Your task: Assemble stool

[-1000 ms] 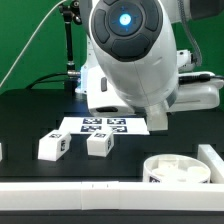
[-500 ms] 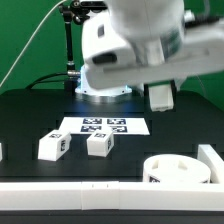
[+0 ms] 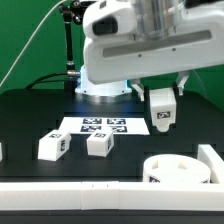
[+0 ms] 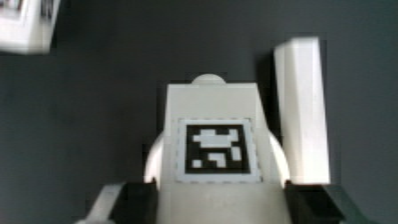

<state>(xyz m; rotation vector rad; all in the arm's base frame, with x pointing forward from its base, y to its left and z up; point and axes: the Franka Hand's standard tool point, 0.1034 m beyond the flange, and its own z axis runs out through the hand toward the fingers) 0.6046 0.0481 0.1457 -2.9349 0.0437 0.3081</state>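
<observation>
Gripper [image 3: 160, 94] clamped on leg [image 3: 161, 112], aloft near seat [image 3: 181, 171]; I'd align it squarely over the seat, then lower slowly.

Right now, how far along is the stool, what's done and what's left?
Nothing looks joined: the seat lies on the table with no leg showing in it. In hand: the gripper is shut on the held leg, lifted above the table. Left: fitting that leg into the seat, then the loose leg at the exterior view's left and the loose leg beside it, both lying by the marker board.
</observation>
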